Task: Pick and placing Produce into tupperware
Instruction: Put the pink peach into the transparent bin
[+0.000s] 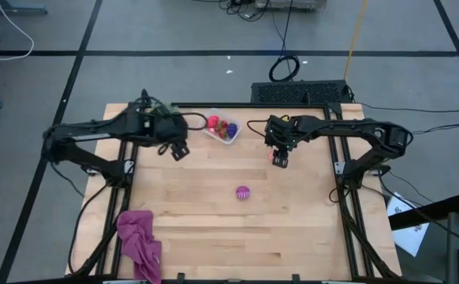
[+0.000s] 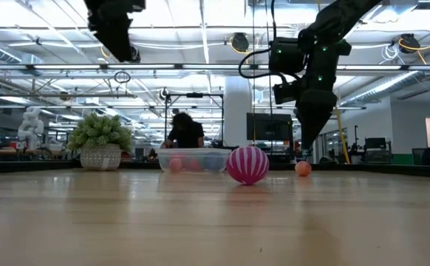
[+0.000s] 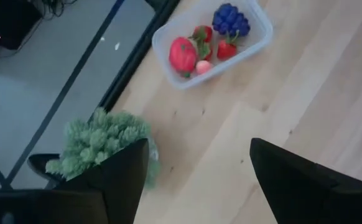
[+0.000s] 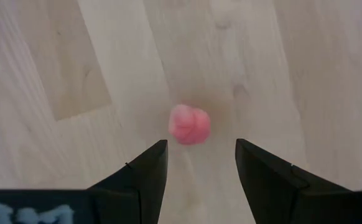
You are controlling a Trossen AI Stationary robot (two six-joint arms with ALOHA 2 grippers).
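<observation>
**Right gripper poised over a pink piece, tub half filled**

Right gripper (image 1: 279, 160) hangs just above the wooden table (image 1: 214, 229), its two fingers spread apart with nothing between them. In the right wrist view, a small pink produce piece (image 4: 190, 124) lies on the boards just ahead of the gap between those fingers (image 4: 145, 171), not touching either one. Taking the tupperware (image 1: 222, 130) as the landmark: the pink piece (image 1: 270, 155) sits to the tub's right, near it but clearly apart.

Left gripper (image 1: 179, 151) waits on the tub's other side, just beside it and raised off the table, released and holding nothing. The green plant (image 3: 100, 142) stands close under that arm, on the far side of the gripper from the tub.

Inside the tupperware (image 3: 259, 38) lie a red fruit (image 3: 182, 55), a blue-purple grape bunch (image 3: 231, 20), a strawberry (image 3: 226, 49) and a small pink piece, all touching or nearly so.

The magenta-striped ball (image 1: 243, 192) rests alone on the table, well apart from the tub toward the front edge. A magenta cloth (image 1: 139, 239) lies crumpled at the front left corner, farthest from the tub.
</observation>
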